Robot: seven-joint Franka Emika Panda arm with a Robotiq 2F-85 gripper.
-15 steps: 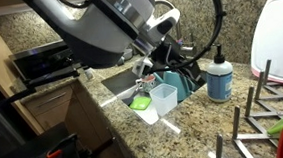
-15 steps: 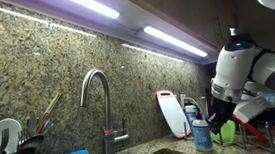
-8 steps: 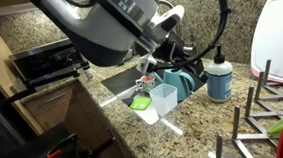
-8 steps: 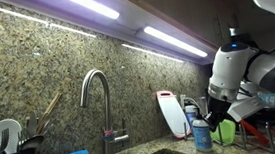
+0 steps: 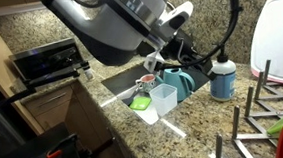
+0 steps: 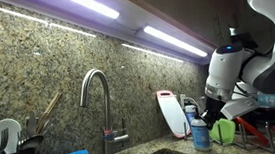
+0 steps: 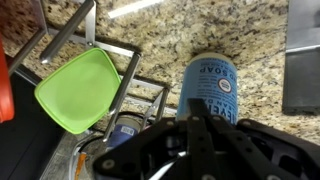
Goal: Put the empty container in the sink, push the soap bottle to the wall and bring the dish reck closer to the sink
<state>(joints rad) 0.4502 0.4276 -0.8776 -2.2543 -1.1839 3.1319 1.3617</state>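
The blue soap bottle (image 5: 222, 80) stands on the granite counter behind the sink (image 5: 122, 83); it also shows in an exterior view (image 6: 201, 135) and in the wrist view (image 7: 210, 85). My gripper (image 7: 193, 128) is shut, with its fingertips against the bottle's side. It also shows in both exterior views (image 5: 188, 56) (image 6: 210, 109). The empty clear container (image 5: 165, 97) stands upright at the sink's corner; I cannot tell whether it is inside the basin. The wire dish rack (image 5: 259, 109) stands on the counter beyond the bottle and holds a green plate (image 7: 80, 90).
A teal pitcher (image 5: 180, 83) stands between the container and the bottle. A green sponge (image 5: 141, 103) lies at the sink edge. The faucet (image 6: 100, 102) rises at the back wall. A cutting board (image 6: 171, 112) leans on the wall. A dark appliance (image 5: 279, 34) stands behind.
My gripper and arm have shifted a little along the counter, and the soap bottle has slid slightly with them, away from the sink.
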